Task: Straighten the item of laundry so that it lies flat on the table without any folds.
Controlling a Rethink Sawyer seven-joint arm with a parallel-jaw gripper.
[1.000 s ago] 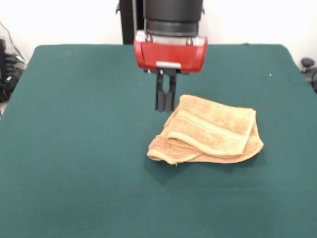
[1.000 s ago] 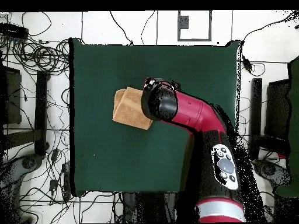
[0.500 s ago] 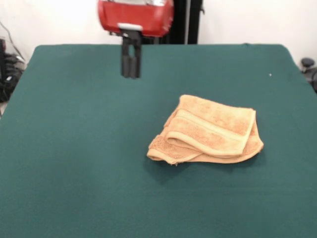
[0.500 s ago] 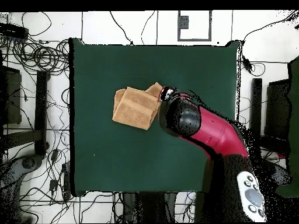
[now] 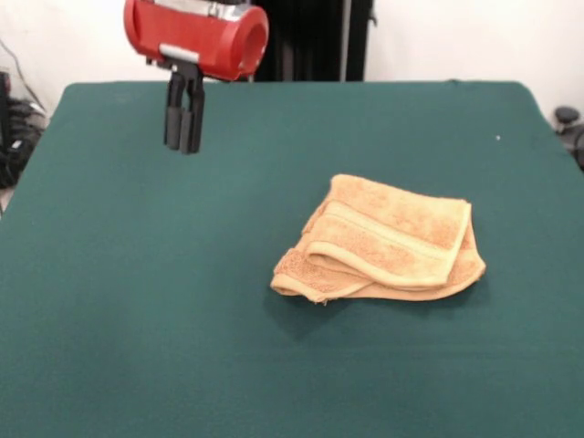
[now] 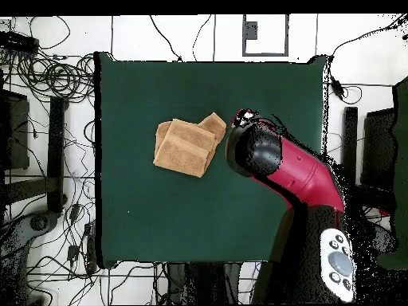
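The item of laundry (image 5: 388,240) is an orange-tan towel lying folded in several layers right of the middle of the dark green table (image 5: 137,301). A woven border band runs across its top layer. From overhead the item of laundry (image 6: 187,145) lies left of centre on the table (image 6: 159,215). My gripper (image 5: 182,146) hangs above the table well to the towel's upper left in the front view, its two black fingers pressed together with nothing between them. In the overhead view the red arm (image 6: 291,171) covers the gripper.
Cables and equipment (image 6: 48,80) lie on the floor around the table in the overhead view. A dark object (image 5: 568,119) stands off the table's right edge in the front view.
My gripper has lifted and moved away from the towel's far edge, going left in the front view. The towel has stayed as it was.
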